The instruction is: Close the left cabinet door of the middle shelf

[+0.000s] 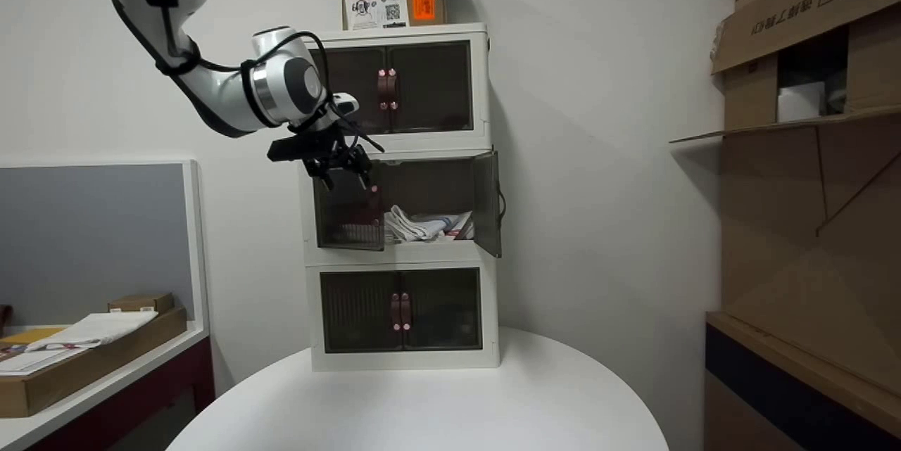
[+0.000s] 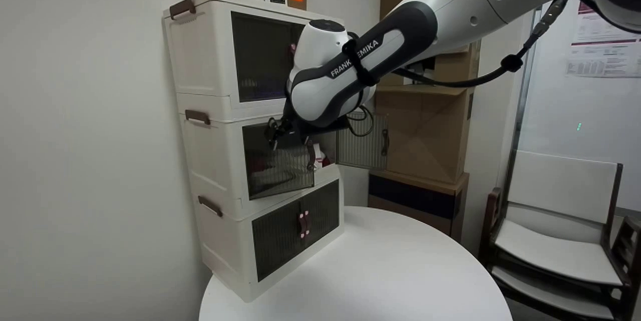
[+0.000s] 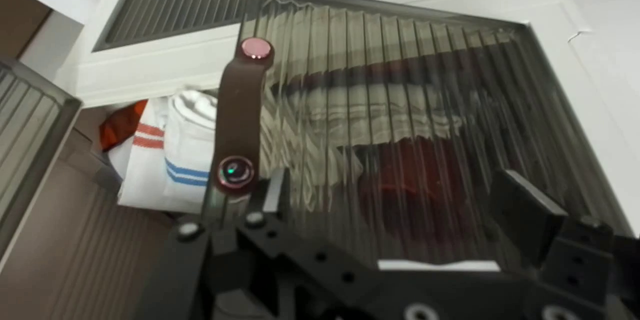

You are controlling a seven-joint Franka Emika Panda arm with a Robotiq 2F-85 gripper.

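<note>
The middle shelf (image 1: pixel 405 254) is the central white unit of a three-tier cabinet; it also shows in an exterior view (image 2: pixel 213 161) and the wrist view (image 3: pixel 150 75). Its left cabinet door (image 1: pixel 345 222), a dark ribbed pane with a brown handle, stands partly open, its free edge outward; it shows in an exterior view (image 2: pixel 280 168) and the wrist view (image 3: pixel 370 120). My gripper (image 1: pixel 348 185) is open and empty in front of the door's upper part; it shows in an exterior view (image 2: pixel 289 143) and the wrist view (image 3: pixel 402 192). I cannot tell whether it touches the pane.
The right door (image 1: pixel 487 205) of the middle shelf stands wide open. White striped cloths (image 1: pixel 422 224) lie inside. Top doors (image 1: pixel 429 89) and bottom doors (image 1: pixel 362 310) are shut. The cabinet stands on a round white table (image 1: pixel 450 409). A cardboard box (image 1: pixel 426 1) sits on top.
</note>
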